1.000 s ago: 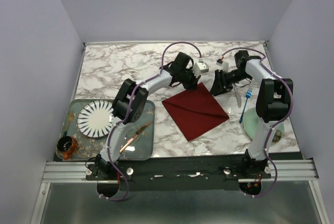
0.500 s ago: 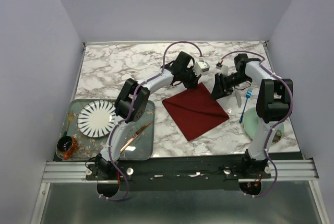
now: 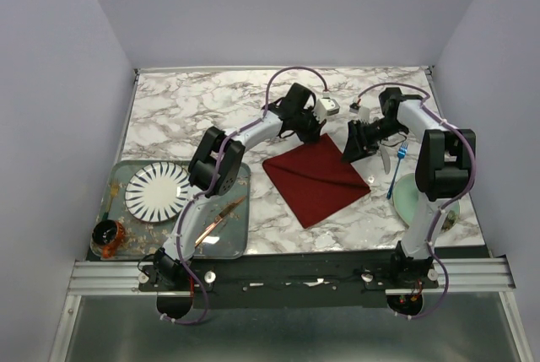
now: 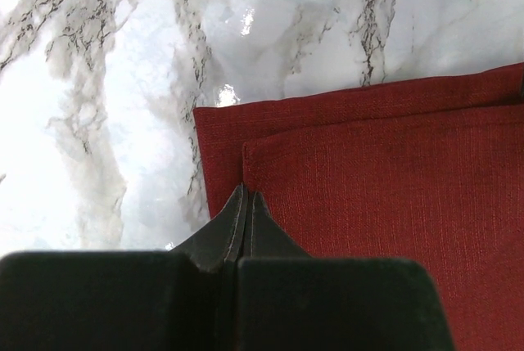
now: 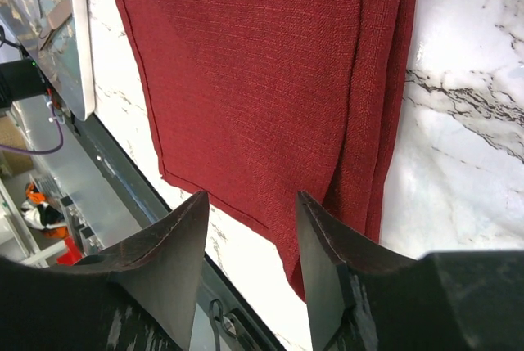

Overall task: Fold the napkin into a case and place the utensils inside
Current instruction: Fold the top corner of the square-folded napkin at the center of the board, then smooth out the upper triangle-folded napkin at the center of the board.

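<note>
At the middle of the counter (image 3: 186,109) the napkin (image 3: 316,178) has not budged this last second; only my arms shifted slightly, the right pincer (image 5: 250,204) easing over its far right edge, so I judge the folding still half done; the left pincer (image 4: 247,197) is closed, tips at the upper layer's corner, pinching cloth or not I cannot tell; the right gapes, empty; the napkin lies as a diamond, one corner pointing away from me, near-square, no clear long axis; the blue fork (image 3: 396,168) waits beside it
</note>
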You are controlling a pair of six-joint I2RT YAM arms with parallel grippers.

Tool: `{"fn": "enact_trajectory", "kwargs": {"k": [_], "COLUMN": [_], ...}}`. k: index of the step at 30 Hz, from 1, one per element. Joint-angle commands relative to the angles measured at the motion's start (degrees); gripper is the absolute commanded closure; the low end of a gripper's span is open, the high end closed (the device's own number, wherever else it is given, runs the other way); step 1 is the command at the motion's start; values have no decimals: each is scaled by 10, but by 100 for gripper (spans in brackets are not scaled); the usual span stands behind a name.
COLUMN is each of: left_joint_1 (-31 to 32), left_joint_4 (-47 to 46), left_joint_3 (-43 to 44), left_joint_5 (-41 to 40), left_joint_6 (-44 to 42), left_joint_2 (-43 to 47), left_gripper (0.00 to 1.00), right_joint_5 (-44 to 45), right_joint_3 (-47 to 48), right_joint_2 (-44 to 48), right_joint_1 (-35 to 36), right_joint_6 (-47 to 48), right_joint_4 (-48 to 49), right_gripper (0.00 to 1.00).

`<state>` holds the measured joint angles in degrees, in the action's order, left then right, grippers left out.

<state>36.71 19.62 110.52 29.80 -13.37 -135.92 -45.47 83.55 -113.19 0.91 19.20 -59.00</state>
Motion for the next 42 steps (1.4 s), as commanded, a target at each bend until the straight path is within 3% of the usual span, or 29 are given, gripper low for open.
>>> {"fn": "enact_trajectory", "kwargs": {"k": [1,17,18,22,25,27,32,34,38,42], "left_joint_1": [-4,-13,-13,-19,-41,-63,-90,-90,-89,-90], "left_joint_4": [10,8,8,10,-14,-33,-105,-147,-279,-377], "left_joint_3": [22,22,22,16,-25,-62,-222,-286,-389,-446], "left_joint_5": [-15,-27,-27,-17,12,37,148,188,263,278], "left_joint_6": [7,23,25,54,121,160,301,344,540,637], "left_joint_2": [-13,-15,-14,6,59,114,231,251,268,257], "left_gripper": [100,99,95,63,46,39,28,27,18,4], "right_joint_5": [14,0,-4,-27,-60,-86,-148,-182,-208,-229], "right_joint_3": [-4,-8,-10,-22,-36,-58,-101,-125,-143,-167], "right_joint_2": [27,43,45,55,72,84,114,116,103,79], "right_joint_1": [-2,-5,-5,-5,-5,-5,4,15,47,75], "right_joint_6": [6,-4,-4,-13,-28,-39,-101,-144,-189,-256], "right_joint_4": [-11,-16,-17,-17,-3,9,72,113,158,210], "right_gripper": [42,40,40,40,40,38,19,11,0,0]}}
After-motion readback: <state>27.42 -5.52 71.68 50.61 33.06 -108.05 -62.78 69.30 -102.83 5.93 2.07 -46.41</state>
